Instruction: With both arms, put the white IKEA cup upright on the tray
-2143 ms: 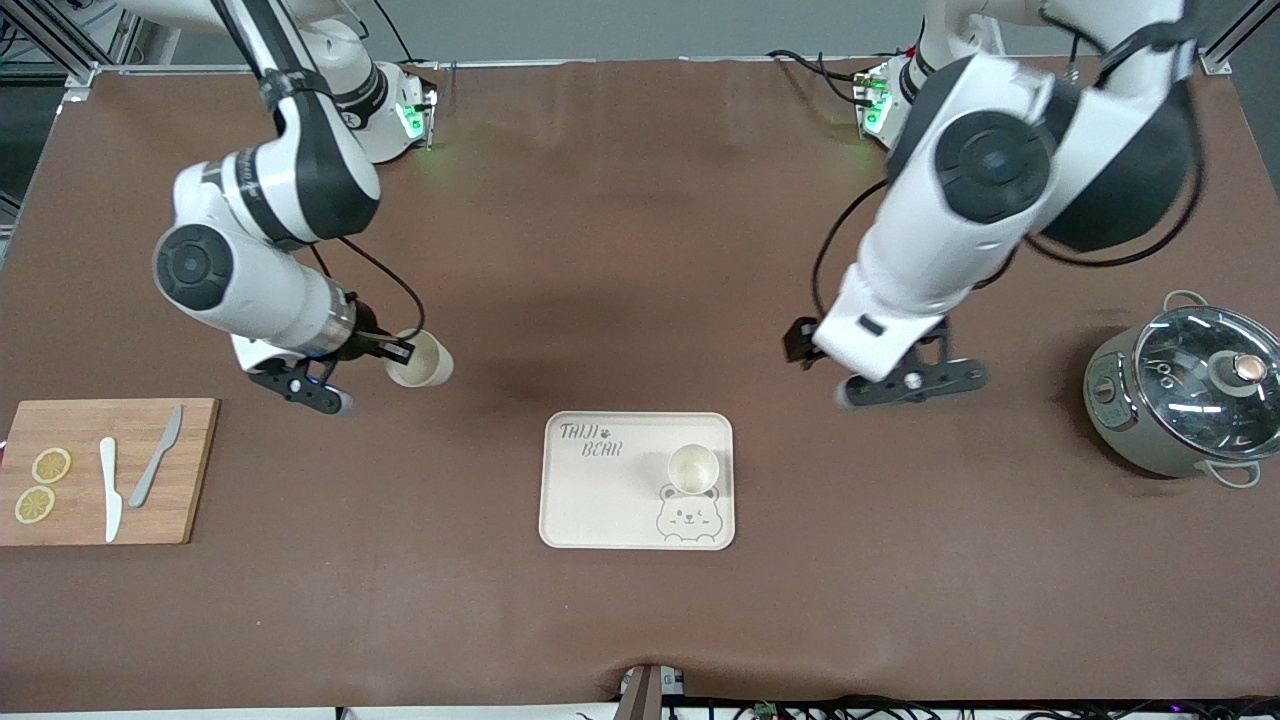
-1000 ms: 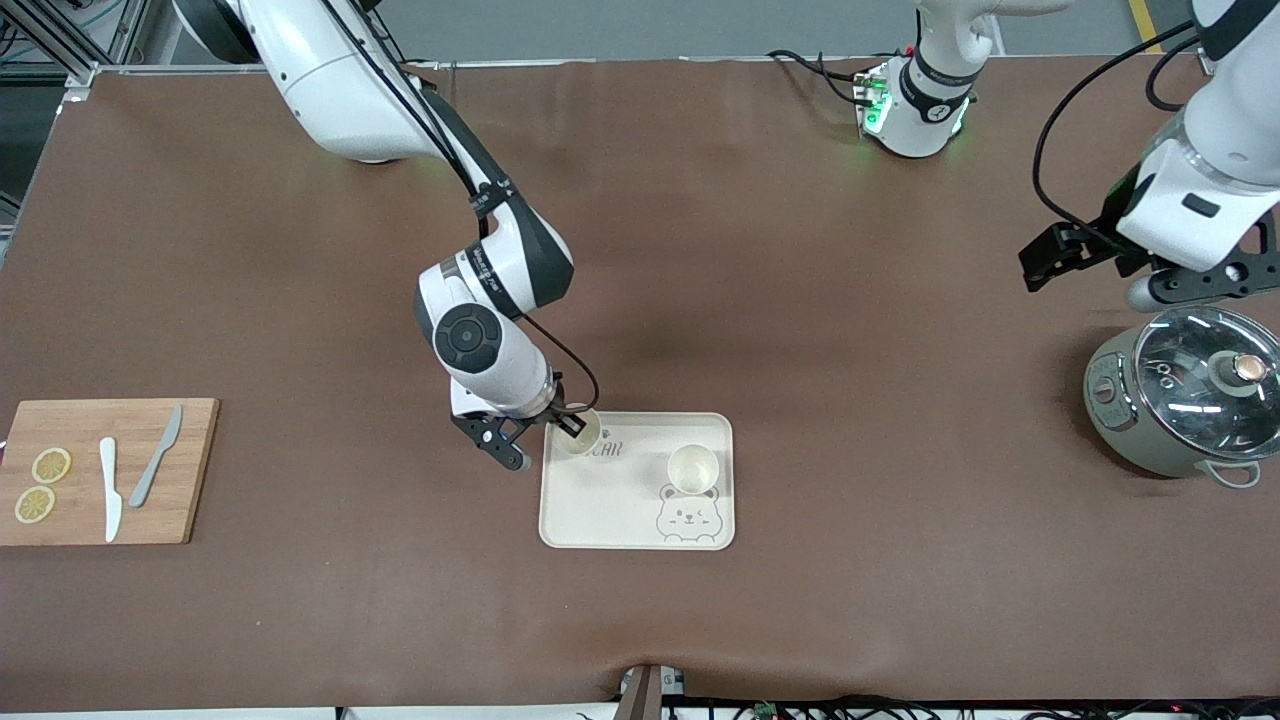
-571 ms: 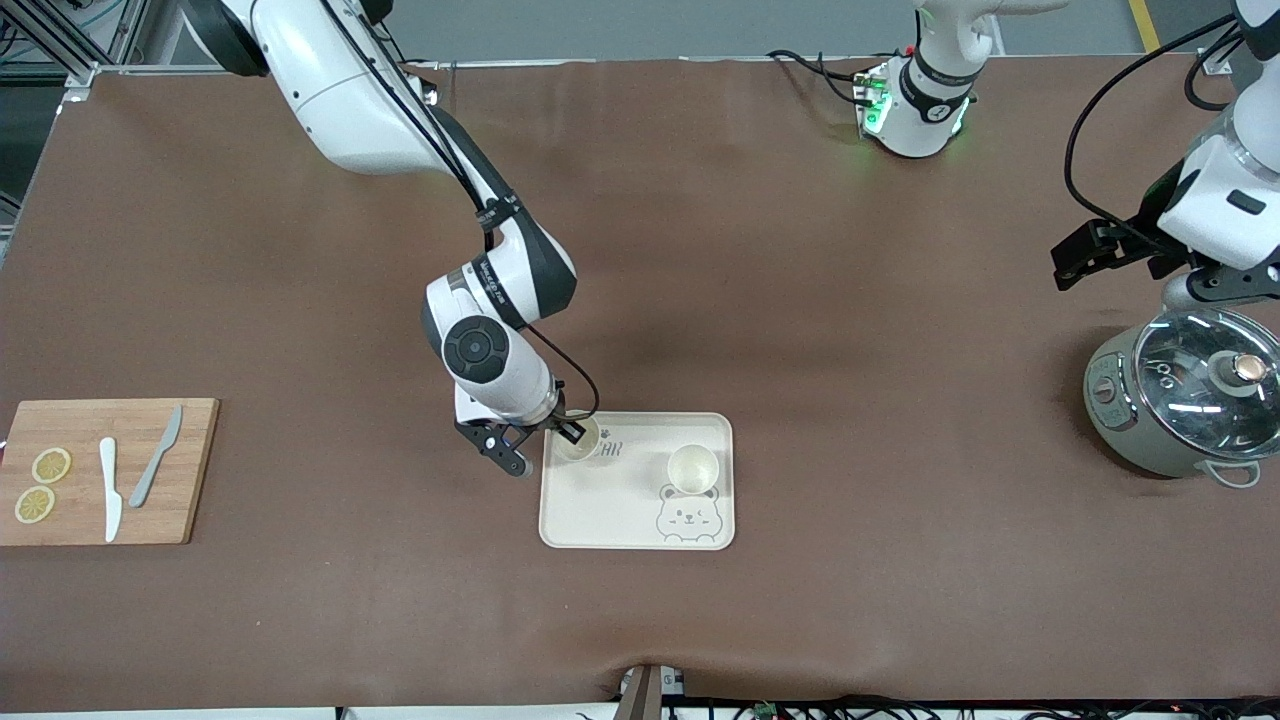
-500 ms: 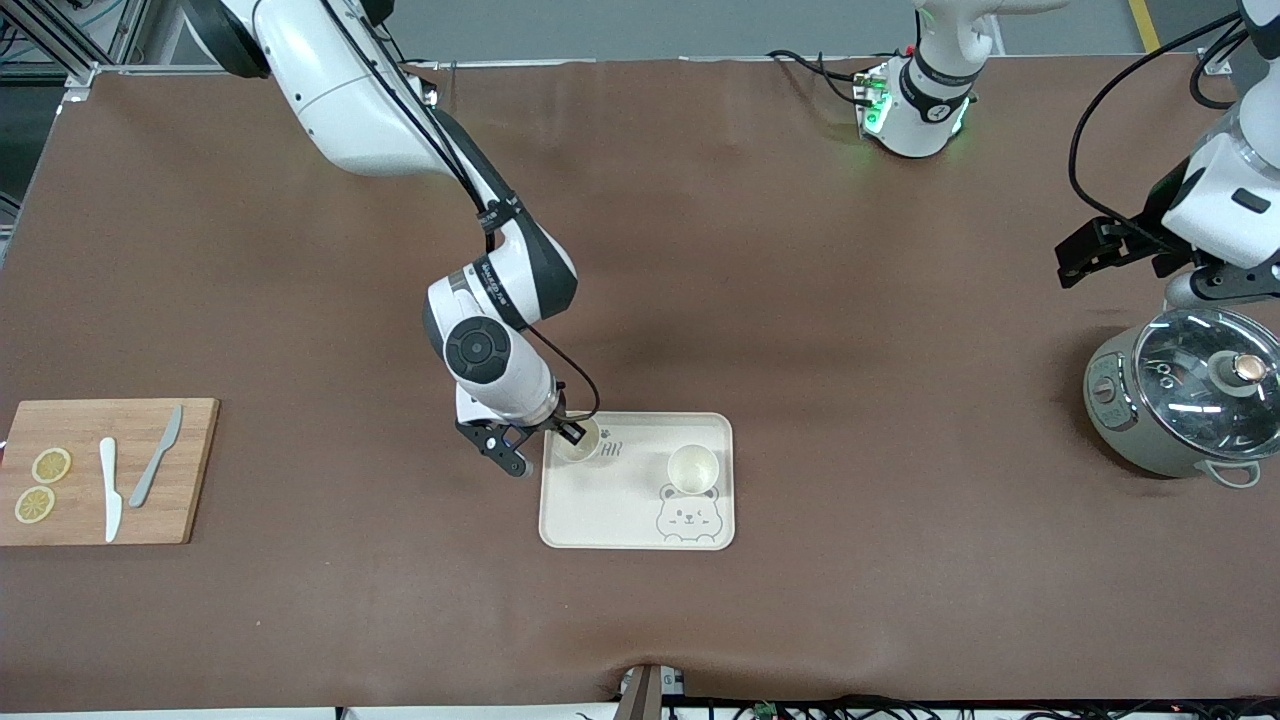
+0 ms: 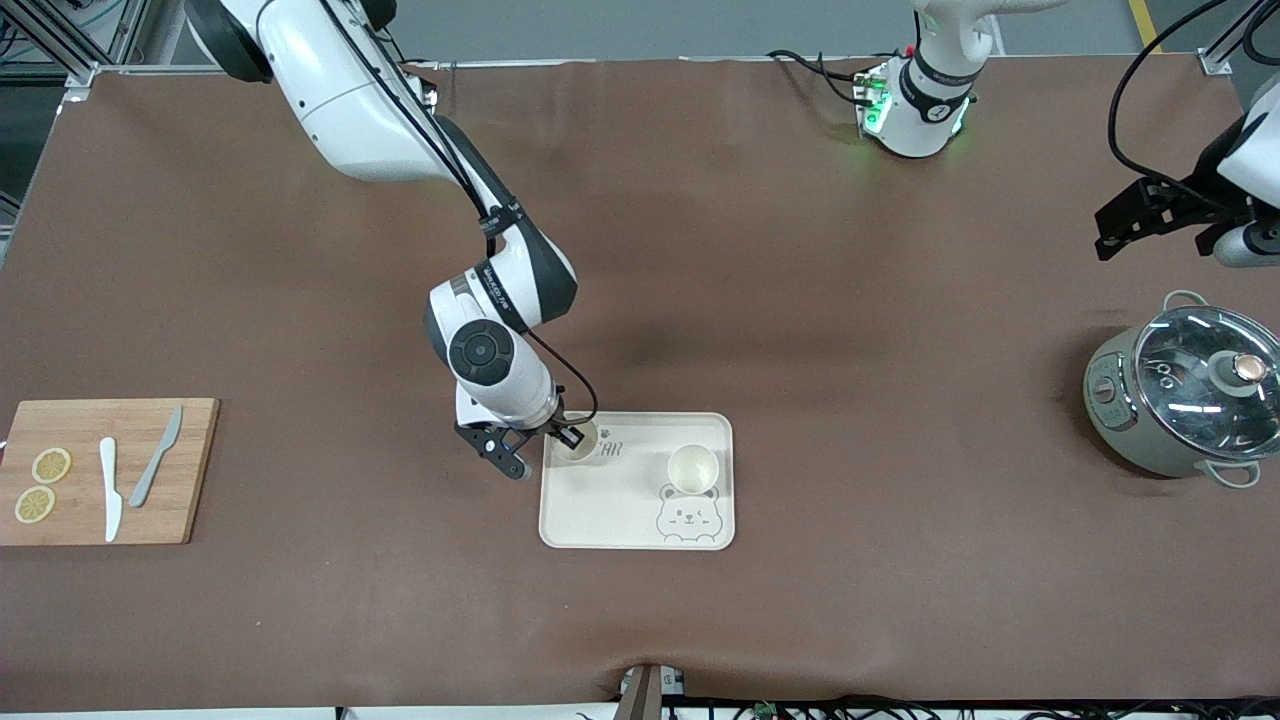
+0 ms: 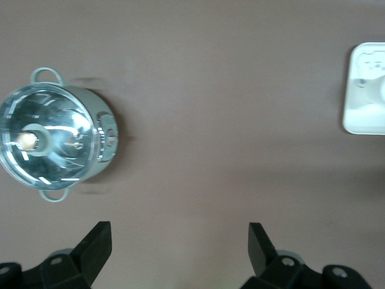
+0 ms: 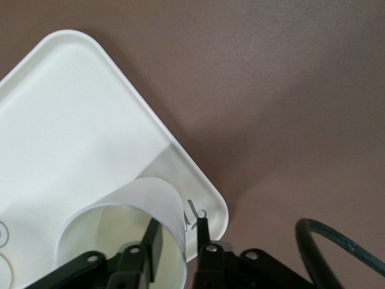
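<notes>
The cream tray [image 5: 610, 510] with bear drawing lies mid-table. A white cup [image 5: 692, 467] stands upright on it by the bear. My right gripper [image 5: 572, 437] is opening at the rim wall of a second white cup [image 5: 582, 443], one finger inside and one outside. This cup stands upright on the tray's corner by the lettering. In the right wrist view the cup [image 7: 138, 201] covers part of the tray [image 7: 66, 120] under my gripper [image 7: 177, 232]. My left gripper [image 5: 1245, 245] is open and empty, in the air near the pot; its wrist view [image 6: 179, 232] shows the pot and part of the tray.
A grey pot with a glass lid [image 5: 1185, 395] stands at the left arm's end, also in the left wrist view [image 6: 54, 142]. A wooden cutting board [image 5: 190, 520] with two knives and lemon slices lies at the right arm's end.
The right gripper carried the cup to the tray's corner and settled there. The left arm drew away from the tray to its own end of the table, above the pot.
</notes>
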